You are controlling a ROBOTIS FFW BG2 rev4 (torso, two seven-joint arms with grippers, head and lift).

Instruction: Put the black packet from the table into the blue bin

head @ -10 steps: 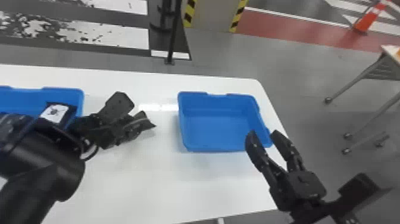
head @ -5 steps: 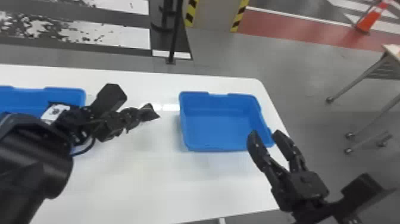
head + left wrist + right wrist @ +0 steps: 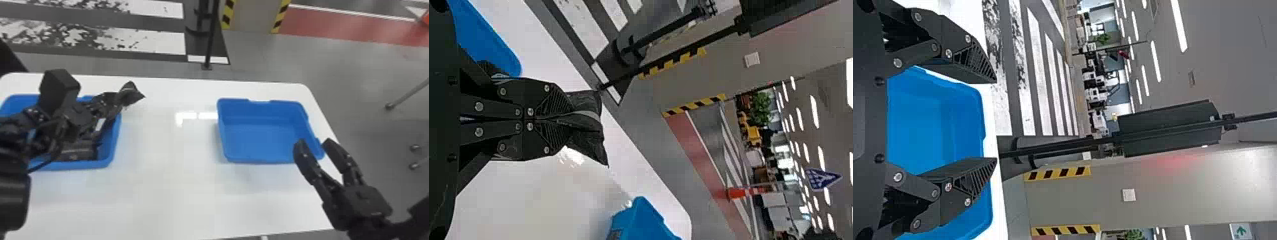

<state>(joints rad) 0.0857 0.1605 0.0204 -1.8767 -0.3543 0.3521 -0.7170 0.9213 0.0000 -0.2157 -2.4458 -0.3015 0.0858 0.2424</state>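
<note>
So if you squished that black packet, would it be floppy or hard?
Probably floppy: the black packet looks crumpled, bunched between the left fingers and flaring beyond them. It seems unlikely to roll, since its loose end looks flattish, with pointy corners.

Two flat black fingers (image 3: pixel 965 57) stand spread well apart, with nothing between their tips. Behind them and in the gap lies an empty blue bin (image 3: pixel 928 125) on a white surface (image 3: pixel 998 210). Well beyond the fingertips are white floor stripes (image 3: pixel 1043 85), a black pole (image 3: pixel 1058 148) bearing a dark panel (image 3: pixel 1168 129), and yellow-and-black striped edging (image 3: pixel 1058 173).
</note>
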